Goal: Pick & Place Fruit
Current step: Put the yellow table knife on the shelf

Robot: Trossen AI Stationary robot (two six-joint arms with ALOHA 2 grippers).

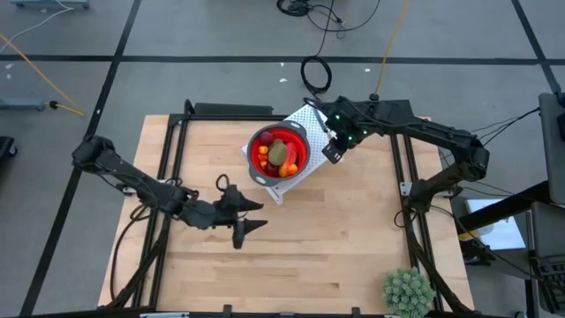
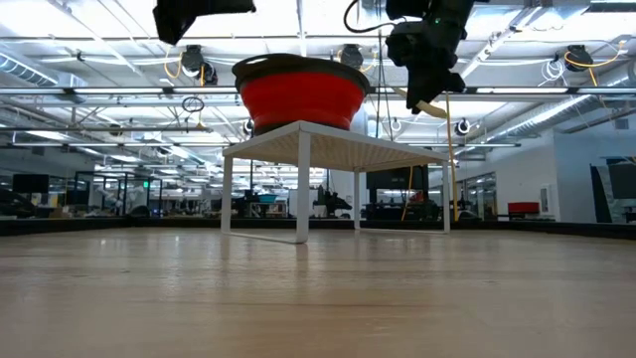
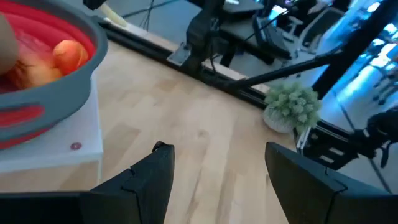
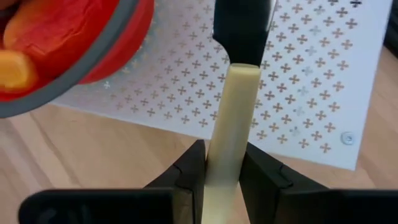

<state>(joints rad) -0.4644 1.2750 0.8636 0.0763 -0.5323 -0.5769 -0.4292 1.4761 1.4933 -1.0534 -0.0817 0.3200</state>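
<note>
Cream-handled knife (image 4: pixel 227 130) sits clamped between the right gripper (image 4: pixel 222 171) fingers, beside the red bowl (image 1: pixel 278 150) of fruit (image 1: pixel 281 156). Left gripper (image 1: pixel 250 217) hovers over bare table (image 1: pixel 335 238), jaws apart, holding nothing.

Overhead, table-level, two wrist cams; all share bowl (image 1: pixel 279 152).

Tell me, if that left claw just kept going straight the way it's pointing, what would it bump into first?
Probably nothing soon. The left gripper, fingers apart and empty, points across bare table toward the spiky green plant ball at the far edge. The red bowl sits off to one side. Depth is hard to judge.
</note>
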